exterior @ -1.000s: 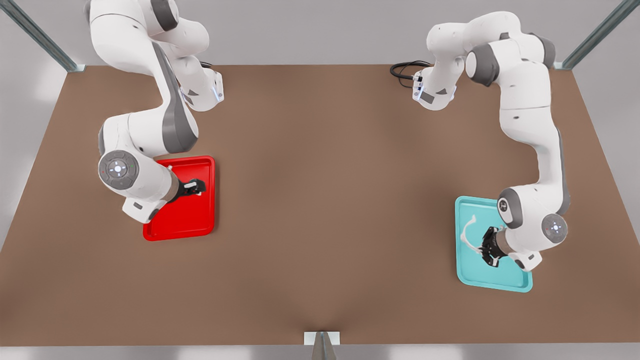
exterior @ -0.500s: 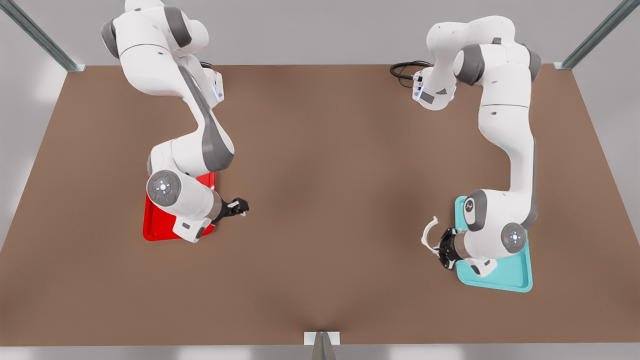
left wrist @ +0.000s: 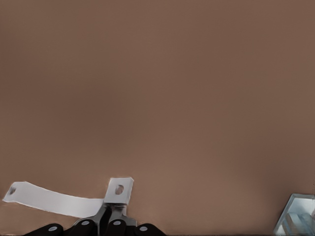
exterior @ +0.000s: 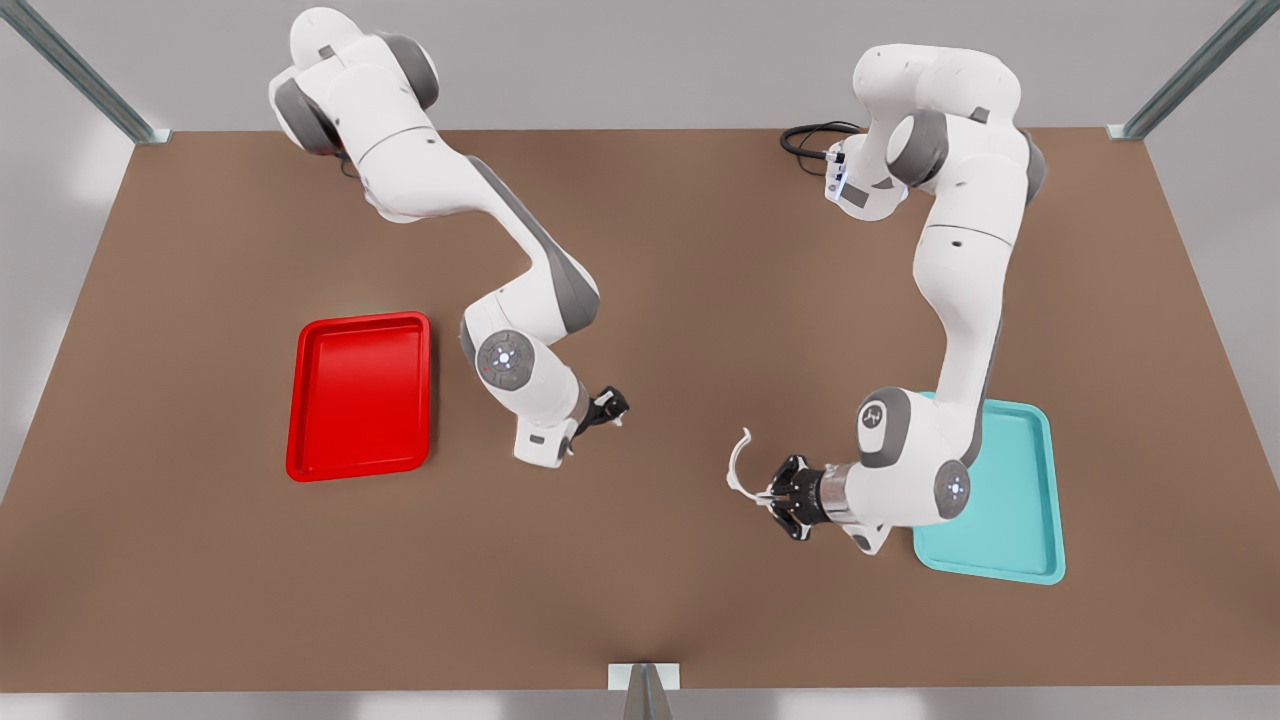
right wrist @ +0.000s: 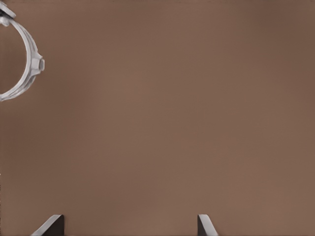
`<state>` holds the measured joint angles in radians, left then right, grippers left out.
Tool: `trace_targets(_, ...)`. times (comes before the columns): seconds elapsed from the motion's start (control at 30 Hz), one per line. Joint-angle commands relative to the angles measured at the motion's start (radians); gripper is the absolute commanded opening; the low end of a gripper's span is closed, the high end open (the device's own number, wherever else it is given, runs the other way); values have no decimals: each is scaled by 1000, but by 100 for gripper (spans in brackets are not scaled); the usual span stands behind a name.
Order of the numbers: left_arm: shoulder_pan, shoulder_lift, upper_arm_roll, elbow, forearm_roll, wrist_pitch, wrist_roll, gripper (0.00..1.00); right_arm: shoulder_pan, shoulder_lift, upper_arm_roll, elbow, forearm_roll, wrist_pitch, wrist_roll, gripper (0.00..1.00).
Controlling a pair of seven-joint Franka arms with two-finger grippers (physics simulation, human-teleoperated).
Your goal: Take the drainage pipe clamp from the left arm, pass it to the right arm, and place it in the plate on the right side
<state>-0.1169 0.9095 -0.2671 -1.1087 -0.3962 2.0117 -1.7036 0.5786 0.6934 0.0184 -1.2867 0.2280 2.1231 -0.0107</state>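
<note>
Gripping one flat holed tab, the left gripper [exterior: 775, 495] holds the thin white plastic half-ring clamp [exterior: 737, 463].
The right gripper [exterior: 612, 408], spread open, is seen at the clamp's ten o'clock.

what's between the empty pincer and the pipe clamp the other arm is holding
Nothing: the front view shows bare brown table between the open right pincer and the drainage pipe clamp, gripped by the left pincer.

From my station I log: brown matte tabletop [exterior: 660, 250] — flat, evenly lit; pale grey wall [exterior: 640, 60] behind it; grey metal frame posts [exterior: 75, 70] at the far corners; one small metal bracket [exterior: 643, 680] at the near edge — centred.
</note>
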Motion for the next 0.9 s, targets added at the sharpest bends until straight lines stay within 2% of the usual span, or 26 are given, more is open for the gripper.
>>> trace_targets(0.0, -10, 0, -18, 1, -4, 68, -392, 21, 20, 8, 0, 0, 14, 155, 6, 100)
trace_targets(0.4, -56, 3, -18, 33, -6, 79, -441, 21, 122, 92, 0, -28, 19, 409, 40, 100)
trace_targets(0.87, -99, -3, -34, 52, -4, 90, -511, 21, 116, 121, 0, -14, 128, 506, 48, 100)
